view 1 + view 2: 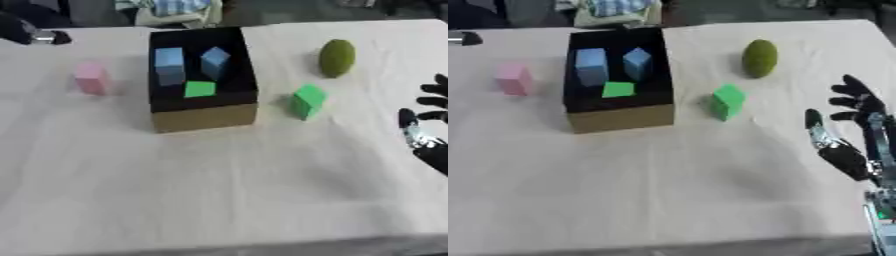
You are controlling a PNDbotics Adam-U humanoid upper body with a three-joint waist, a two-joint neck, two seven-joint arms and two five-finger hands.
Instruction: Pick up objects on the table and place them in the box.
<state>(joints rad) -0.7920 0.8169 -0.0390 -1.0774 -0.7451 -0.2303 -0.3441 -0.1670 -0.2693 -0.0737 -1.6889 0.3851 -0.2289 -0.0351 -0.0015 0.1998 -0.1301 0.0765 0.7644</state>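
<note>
A cardboard box [205, 116] with a black inside stands upper middle on the table. In it lie two blue blocks [170, 64] [214, 61] and a small green block [199, 89]. A green cube [307, 101] sits just right of the box. An olive-green oval fruit [337, 57] lies behind the cube. A pink block [90, 78] stands left of the box. My right hand [852, 131] hovers open at the right edge, fingers spread, holding nothing, well right of the green cube. My left hand is partly in sight at the far left corner.
The table wears a pale cloth [219, 190] with wide free room in front. My left hand hovers at the far left corner. A chair with cloth [175, 10] stands behind the table.
</note>
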